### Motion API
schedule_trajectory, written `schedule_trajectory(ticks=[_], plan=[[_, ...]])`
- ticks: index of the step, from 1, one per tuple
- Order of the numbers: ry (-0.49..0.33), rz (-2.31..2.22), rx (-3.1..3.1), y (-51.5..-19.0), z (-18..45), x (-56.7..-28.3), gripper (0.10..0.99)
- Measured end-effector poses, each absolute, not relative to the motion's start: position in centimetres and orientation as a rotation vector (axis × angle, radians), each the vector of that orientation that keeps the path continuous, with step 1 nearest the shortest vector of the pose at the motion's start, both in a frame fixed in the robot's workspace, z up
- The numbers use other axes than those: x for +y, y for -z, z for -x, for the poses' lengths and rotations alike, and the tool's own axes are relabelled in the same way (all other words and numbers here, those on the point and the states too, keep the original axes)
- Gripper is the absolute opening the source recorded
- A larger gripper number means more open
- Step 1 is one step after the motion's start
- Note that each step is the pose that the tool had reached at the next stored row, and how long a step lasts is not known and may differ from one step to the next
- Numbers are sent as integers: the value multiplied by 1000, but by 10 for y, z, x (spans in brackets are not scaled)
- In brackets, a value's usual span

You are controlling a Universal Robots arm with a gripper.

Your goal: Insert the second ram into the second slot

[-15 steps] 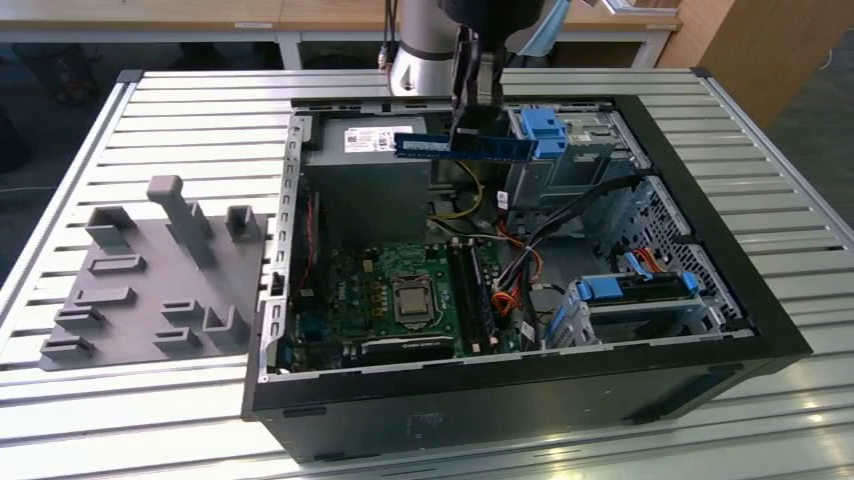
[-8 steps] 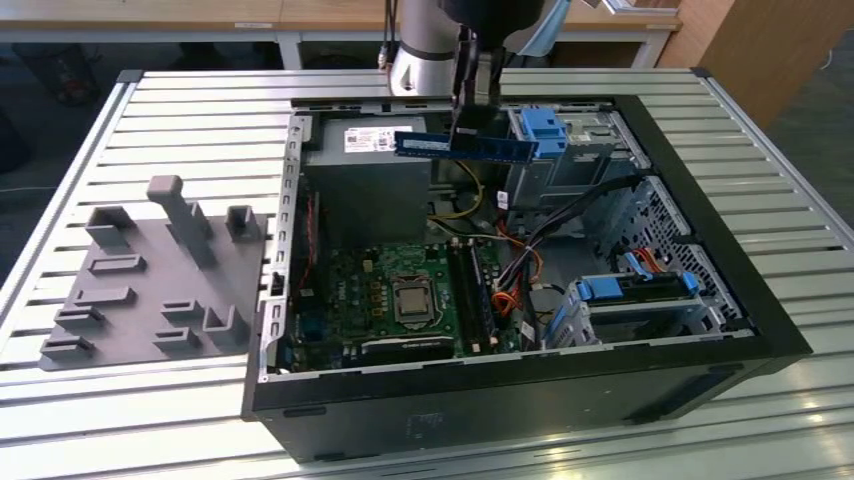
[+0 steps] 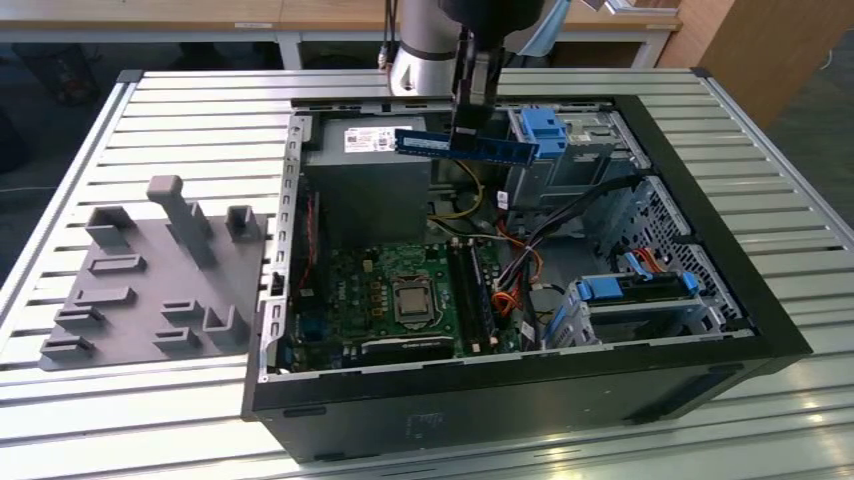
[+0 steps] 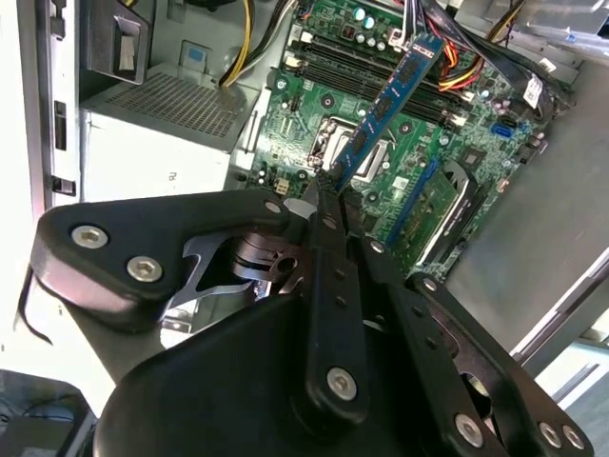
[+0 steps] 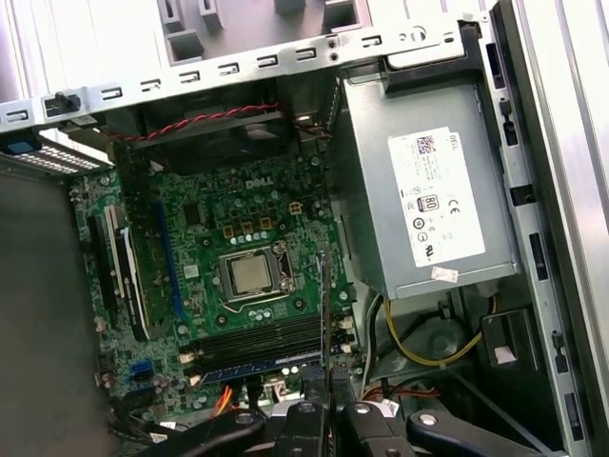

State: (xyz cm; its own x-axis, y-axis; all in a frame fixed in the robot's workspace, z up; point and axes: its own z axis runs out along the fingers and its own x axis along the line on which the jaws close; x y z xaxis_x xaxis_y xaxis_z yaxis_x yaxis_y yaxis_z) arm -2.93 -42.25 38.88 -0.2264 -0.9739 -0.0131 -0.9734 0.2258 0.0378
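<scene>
Second ram (image 3: 467,146): blue stick, held in the air over the far end of the open computer case (image 3: 747,300), near the power supply (image 3: 367,195) and well apart from the ram slots (image 3: 470,288).
Gripper (image 3: 470,128): closed on the stick near mid-length, from above.
Hidden: the gripped stretch lies under the fingers (image 4: 328,205); in the first wrist view we see the stick edge-on, as a thin line.
Writing: we note a pale label on the stick's face and a white label (image 5: 440,205) on the power supply; the stick's print is too small to make out.
Long axis: level, running across the exterior view, dipping slightly toward that view's right, crosswise to the slots.
</scene>
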Motion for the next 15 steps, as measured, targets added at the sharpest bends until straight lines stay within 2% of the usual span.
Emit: schedule_trajectory(ticks=[15], plan=[[60,-1858,-2517,-389,29,-423,133]])
